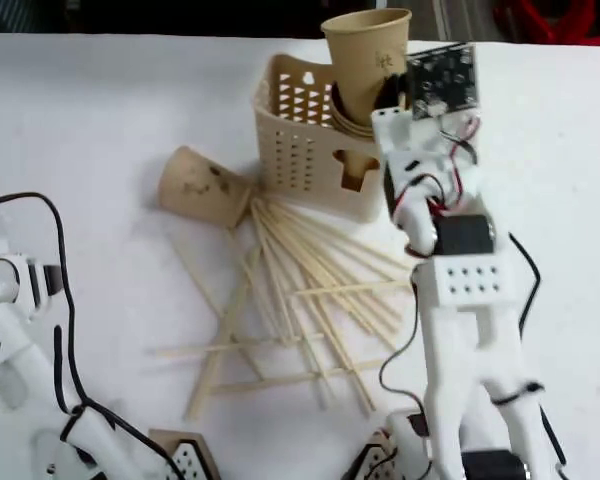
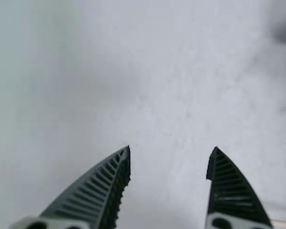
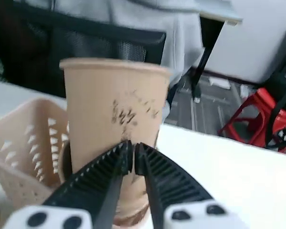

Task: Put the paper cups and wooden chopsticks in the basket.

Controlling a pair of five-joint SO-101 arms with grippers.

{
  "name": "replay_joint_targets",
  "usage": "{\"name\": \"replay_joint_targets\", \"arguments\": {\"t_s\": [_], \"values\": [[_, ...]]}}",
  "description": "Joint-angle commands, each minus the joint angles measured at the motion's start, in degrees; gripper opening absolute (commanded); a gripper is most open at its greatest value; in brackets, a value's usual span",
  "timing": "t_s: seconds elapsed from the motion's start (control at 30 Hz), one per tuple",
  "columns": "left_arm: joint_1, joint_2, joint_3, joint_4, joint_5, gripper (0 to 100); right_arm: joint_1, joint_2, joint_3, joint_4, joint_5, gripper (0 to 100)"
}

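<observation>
My right gripper [image 3: 132, 146] has its two ribbed black fingers pinched to a thin slit with nothing between them, the tips right in front of the tall tan paper cup [image 3: 115, 119]. I cannot tell whether they touch it. That cup stands upright, mouth up, rising out of the beige plastic basket [image 1: 305, 150], whose walls are perforated with small triangles. From above, the cup sits in the dark rim of a second nested cup [image 1: 340, 112] inside the basket, which is harder to make out from my right wrist. The high view also gives me a third paper cup lying on its side [image 1: 200, 186] on the white table [image 1: 100, 100], just beside the basket, its mouth turned away from it. Thin pale wooden chopsticks [image 1: 300, 290] fan out from the basket's near wall in a crossed heap, too tangled to count. My left gripper [image 2: 171, 150] stands wide apart over bare table, well away from the basket, holding nothing. That makes at least three cups and one basket.
</observation>
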Motion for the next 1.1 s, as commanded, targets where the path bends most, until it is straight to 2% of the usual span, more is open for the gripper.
{"name": "replay_joint_targets", "arguments": {"t_s": [0.0, 0.17, 0.4, 0.6, 0.77, 0.87, 1.07], "values": [[-0.13, -1.27, -0.44, -0.88, 0.79, 26, -0.92, 2.68, 0.09, 0.92, 0.18, 2.4], [-0.13, -1.27, -0.44, -0.88, 0.79, 26, -0.57, 0.31, 0.44, 7.69, 0.18, 2.4], [-0.13, -1.27, -0.44, -0.88, 0.79, 26, -0.84, -12.00, 0.44, 15.78, 0.18, 2.4], [-0.13, -1.27, -0.44, -0.88, 0.79, 26, -0.92, -20.97, 0.35, 13.85, -0.09, 2.5], [0.04, -1.27, -0.97, -0.88, 0.79, 26, -0.92, -18.51, 0.53, 9.98, -0.35, 2.5], [2.86, -0.84, -3.08, 0.00, 0.79, 26, -1.71, -16.57, 0.53, 13.49, -0.35, 2.5], [12.88, -0.31, -8.53, 1.58, 0.70, 26, -1.80, -16.40, 0.62, 25.80, -0.44, 2.5]]}}
